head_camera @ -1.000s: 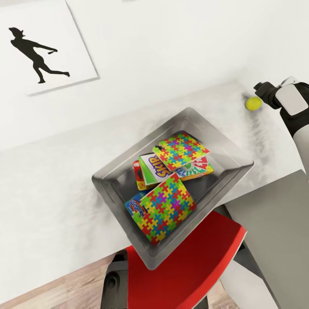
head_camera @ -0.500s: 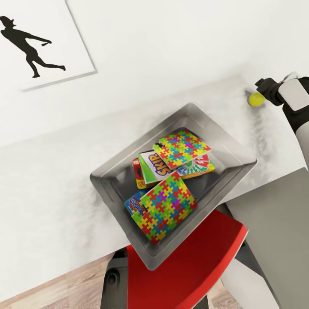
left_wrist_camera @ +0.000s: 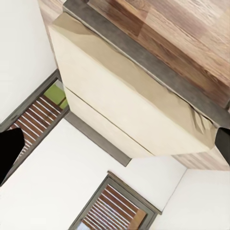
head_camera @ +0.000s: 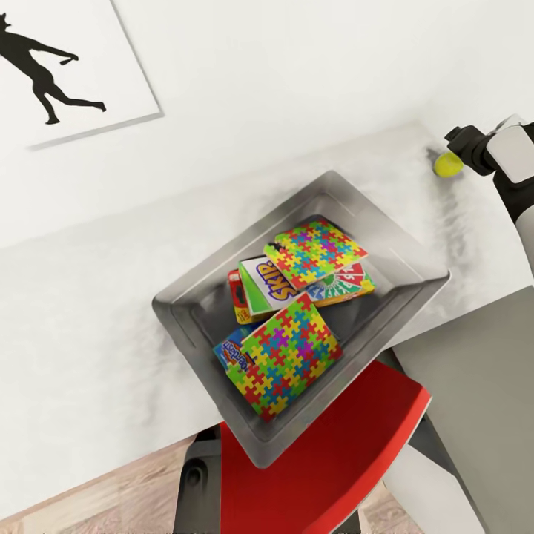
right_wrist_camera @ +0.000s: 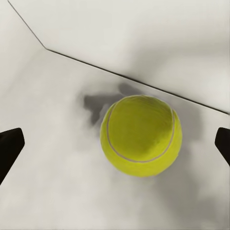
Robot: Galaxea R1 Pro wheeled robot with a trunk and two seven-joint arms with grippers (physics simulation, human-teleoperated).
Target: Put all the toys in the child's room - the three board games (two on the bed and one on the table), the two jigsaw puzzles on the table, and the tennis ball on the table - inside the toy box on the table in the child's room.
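The light-grey toy box [head_camera: 175,317] sits on the table [head_camera: 81,334]. Inside lie two jigsaw puzzles [head_camera: 315,252] [head_camera: 285,354] on top of three board games: a white-green one [head_camera: 264,285], a green-red-yellow one [head_camera: 345,285] and a blue one [head_camera: 230,351]. The tennis ball [head_camera: 447,164] [right_wrist_camera: 141,135] rests on the table by the wall, at the far right. My right gripper [head_camera: 457,148] [right_wrist_camera: 116,146] is open, its fingers on either side of the ball and apart from it. My left gripper [left_wrist_camera: 116,143] is open and empty, looking at the bed [left_wrist_camera: 124,110].
A red seat [head_camera: 326,452] stands below the toy box at the table's front edge. The dark grey table section [head_camera: 475,371] lies to the right. A black silhouette picture [head_camera: 52,67] hangs on the white wall. Wood floor [head_camera: 111,489] shows at the bottom left.
The head camera has shifted a little, sliding the whole picture. The right gripper stays by the tennis ball. The toys in the toy box have not moved.
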